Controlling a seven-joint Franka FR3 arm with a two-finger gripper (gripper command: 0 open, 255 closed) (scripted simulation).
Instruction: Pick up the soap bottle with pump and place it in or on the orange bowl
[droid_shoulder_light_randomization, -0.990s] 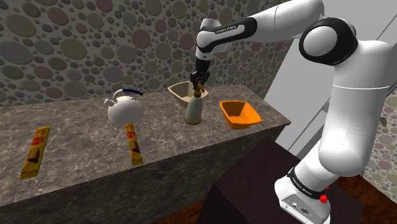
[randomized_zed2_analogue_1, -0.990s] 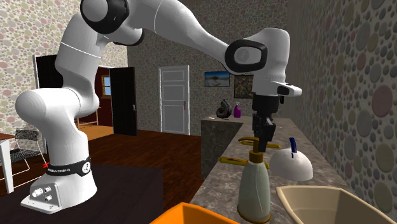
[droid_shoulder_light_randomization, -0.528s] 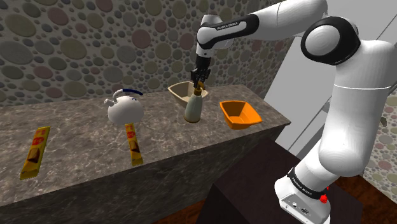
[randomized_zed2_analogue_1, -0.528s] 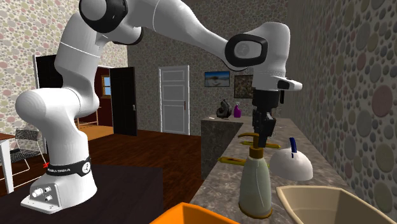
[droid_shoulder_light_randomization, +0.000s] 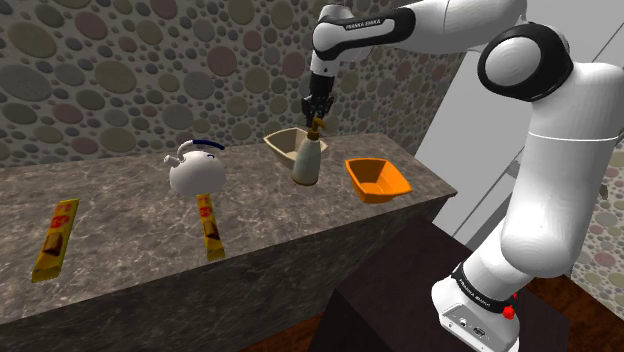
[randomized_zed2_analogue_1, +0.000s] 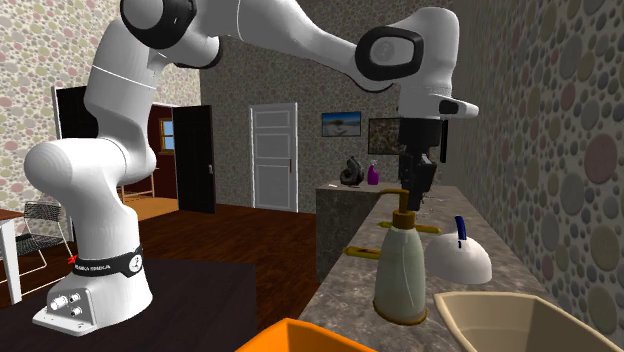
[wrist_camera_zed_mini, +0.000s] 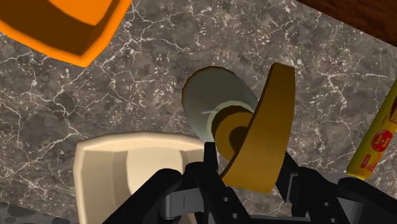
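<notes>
Half done, I judge: the bottle (droid_shoulder_light_randomization: 308, 160) is upright, its pump (wrist_camera_zed_mini: 264, 127) clenched in my gripper (droid_shoulder_light_randomization: 316, 118), at or barely off the counter (droid_shoulder_light_randomization: 130, 215) beside a beige bowl (droid_shoulder_light_randomization: 283, 143). Carrying it to the nearby orange bowl (droid_shoulder_light_randomization: 378, 180), on the shoulder view's right, and letting go is left.

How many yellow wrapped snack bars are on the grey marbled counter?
2. One yellow bar lies near the counter's left end in the shoulder view; the other bar lies just before the white kettle. None looks hidden.
</notes>
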